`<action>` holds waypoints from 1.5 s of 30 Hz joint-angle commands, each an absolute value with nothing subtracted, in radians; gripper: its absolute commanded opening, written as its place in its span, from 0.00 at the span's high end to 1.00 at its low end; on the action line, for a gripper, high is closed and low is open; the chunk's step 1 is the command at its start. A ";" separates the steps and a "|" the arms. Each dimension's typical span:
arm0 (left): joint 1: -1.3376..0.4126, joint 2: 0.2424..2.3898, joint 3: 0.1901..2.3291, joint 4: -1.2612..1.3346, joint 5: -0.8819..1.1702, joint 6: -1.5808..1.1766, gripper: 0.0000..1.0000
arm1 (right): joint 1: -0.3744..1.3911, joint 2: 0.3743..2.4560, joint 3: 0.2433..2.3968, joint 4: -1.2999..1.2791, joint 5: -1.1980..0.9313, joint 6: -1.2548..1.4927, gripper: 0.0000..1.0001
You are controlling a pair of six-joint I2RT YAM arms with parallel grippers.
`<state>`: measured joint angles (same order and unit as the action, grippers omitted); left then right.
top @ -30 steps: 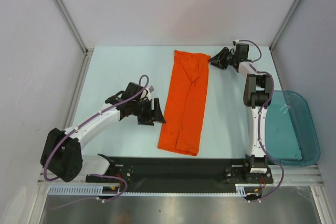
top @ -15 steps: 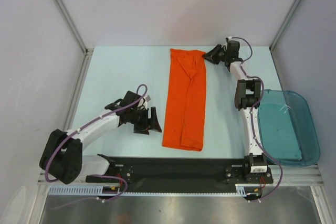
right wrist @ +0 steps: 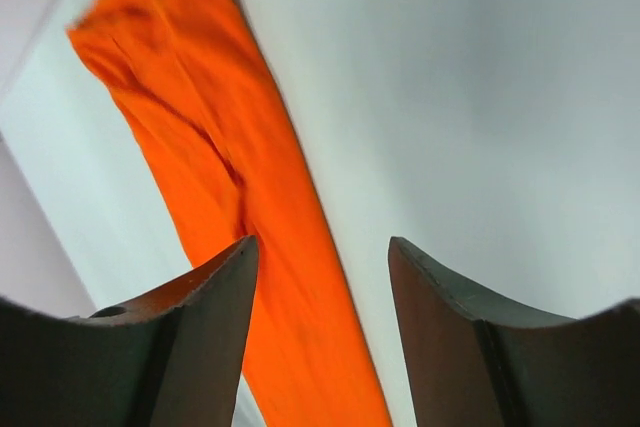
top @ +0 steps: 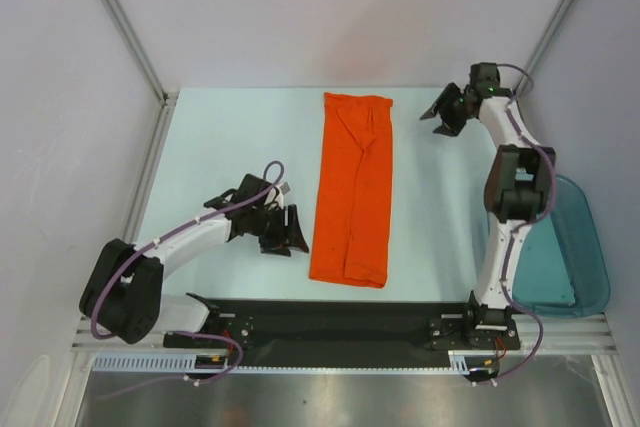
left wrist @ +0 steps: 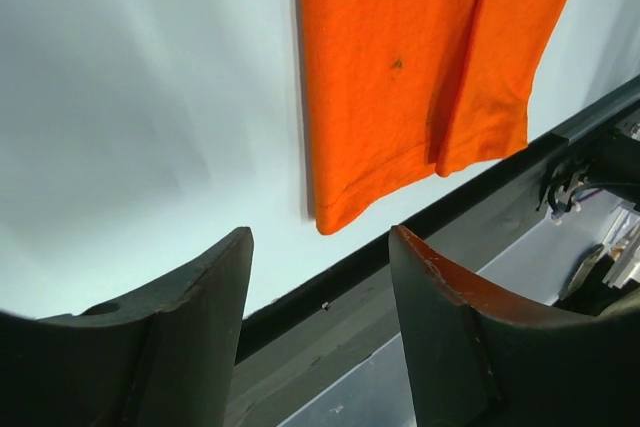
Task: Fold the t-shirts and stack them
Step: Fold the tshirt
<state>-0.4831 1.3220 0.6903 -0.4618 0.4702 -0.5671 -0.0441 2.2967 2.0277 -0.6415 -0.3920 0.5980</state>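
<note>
One orange t-shirt [top: 352, 187] lies folded into a long narrow strip down the middle of the table, its hem toward the arm bases. In the left wrist view its near corner [left wrist: 420, 77] shows with a small dark speck. The right wrist view catches the same t-shirt [right wrist: 240, 197] as a blurred strip. My left gripper [top: 290, 232] hovers just left of the strip's lower part, open and empty [left wrist: 320, 247]. My right gripper [top: 442, 113] is at the far right of the table, off the shirt's top corner, open with nothing between its fingers [right wrist: 320, 247].
A translucent teal bin [top: 555, 242] sits at the table's right edge beside the right arm. A black rail [top: 330, 322] runs along the near edge, close below the shirt's hem. Metal frame posts [top: 125, 27] stand at the back corners.
The right gripper let go of the shirt's top right corner, opened and pulled away to the right. The shirt lies a little straighter. The left gripper drifted slightly down and toward its base.
</note>
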 commanded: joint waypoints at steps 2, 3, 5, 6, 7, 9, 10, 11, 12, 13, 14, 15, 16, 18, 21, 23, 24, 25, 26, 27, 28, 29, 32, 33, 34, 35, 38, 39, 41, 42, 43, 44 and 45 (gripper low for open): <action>-0.531 1.347 0.752 -0.469 0.366 -0.558 0.40 | -0.008 1.918 1.710 -0.776 -0.313 0.457 0.38; -0.544 1.359 0.781 -0.512 0.329 -0.564 0.44 | 0.036 1.860 1.583 -0.770 -0.310 0.451 0.38; -0.593 1.408 0.817 -0.566 0.203 -0.590 0.51 | 0.099 1.723 1.459 -0.779 -0.269 0.439 0.38; -0.612 1.425 0.857 -0.616 0.160 -0.603 0.51 | 0.177 1.683 1.409 -0.782 -0.255 0.442 0.38; -0.653 1.439 0.877 -0.632 0.134 -0.612 0.51 | 0.214 1.605 1.299 -0.781 -0.241 0.468 0.38; -0.696 1.469 0.925 -0.664 0.065 -0.653 0.51 | 0.326 1.536 1.191 -0.764 -0.210 0.511 0.39; -0.740 1.479 0.940 -0.673 0.046 -0.667 0.51 | 0.357 1.498 1.114 -0.767 -0.192 0.555 0.39; -0.761 1.491 0.954 -0.684 0.026 -0.701 0.51 | 0.386 1.446 1.074 -0.767 -0.175 0.583 0.40; -0.781 1.512 0.975 -0.701 0.006 -0.718 0.50 | 0.408 1.416 1.043 -0.752 -0.176 0.607 0.40; -0.814 1.526 0.983 -0.707 0.002 -0.735 0.50 | 0.451 1.392 1.017 -0.744 -0.178 0.630 0.41; -0.830 1.537 0.988 -0.713 -0.015 -0.761 0.49 | 0.474 1.356 0.971 -0.739 -0.169 0.678 0.42; -0.844 1.561 0.997 -0.719 -0.037 -0.768 0.48 | 0.498 1.342 0.959 -0.738 -0.157 0.695 0.42; -0.863 1.574 1.005 -0.729 -0.043 -0.778 0.47 | 0.553 1.335 0.950 -0.747 -0.141 0.715 0.41; -0.877 1.607 1.032 -0.765 -0.058 -0.787 0.46 | 0.598 1.324 0.927 -0.764 -0.100 0.771 0.41; -0.893 1.618 1.045 -0.779 -0.069 -0.798 0.44 | 0.647 1.328 0.867 -0.738 -0.113 0.831 0.39; -0.899 1.631 1.045 -0.779 -0.061 -0.798 0.44 | 0.681 1.335 0.848 -0.739 -0.095 0.851 0.37; -0.900 1.635 1.042 -0.778 -0.058 -0.799 0.43 | 0.693 1.335 0.833 -0.738 -0.086 0.857 0.37; -0.900 1.643 1.037 -0.775 -0.051 -0.799 0.43 | 0.702 1.336 0.819 -0.724 -0.083 0.868 0.37; -0.900 1.644 1.028 -0.769 -0.046 -0.796 0.43 | 0.709 1.336 0.807 -0.712 -0.095 0.876 0.37; -0.900 1.646 1.023 -0.752 -0.040 -0.793 0.44 | 0.710 1.338 0.783 -0.689 -0.103 0.879 0.37; -0.900 1.643 1.020 -0.744 -0.035 -0.792 0.44 | 0.712 1.341 0.775 -0.678 -0.107 0.885 0.38; -0.900 1.647 1.017 -0.738 -0.034 -0.788 0.44 | 0.715 1.341 0.767 -0.669 -0.109 0.887 0.38; -0.899 1.652 1.019 -0.732 -0.035 -0.784 0.46 | 0.713 1.345 0.749 -0.631 -0.133 0.894 0.40; -0.900 1.651 1.017 -0.726 -0.035 -0.781 0.48 | 0.713 1.350 0.746 -0.617 -0.141 0.896 0.42; -0.899 1.649 1.017 -0.723 -0.032 -0.779 0.50 | 0.713 1.356 0.744 -0.614 -0.146 0.896 0.44; -0.899 1.648 1.016 -0.719 -0.029 -0.776 0.51 | 0.715 1.368 0.745 -0.612 -0.153 0.893 0.45; -0.899 1.640 1.006 -0.724 -0.011 -0.792 0.53 | 0.713 1.379 0.744 -0.611 -0.158 0.894 0.48; -0.899 1.628 0.997 -0.727 -0.009 -0.798 0.53 | 0.713 1.379 0.742 -0.609 -0.156 0.897 0.48; -0.899 1.609 0.991 -0.736 -0.012 -0.802 0.53 | 0.715 1.379 0.739 -0.603 -0.155 0.899 0.48; -0.899 1.603 0.986 -0.738 -0.011 -0.804 0.53 | 0.713 1.382 0.738 -0.594 -0.155 0.899 0.48; -0.899 1.588 0.982 -0.739 -0.009 -0.810 0.53 | 0.713 1.387 0.736 -0.592 -0.156 0.899 0.48; -0.899 1.583 0.970 -0.733 -0.009 -0.810 0.53 | 0.713 1.391 0.735 -0.586 -0.161 0.899 0.48; -0.899 1.582 0.963 -0.726 -0.009 -0.811 0.53 | 0.713 1.402 0.730 -0.575 -0.167 0.900 0.48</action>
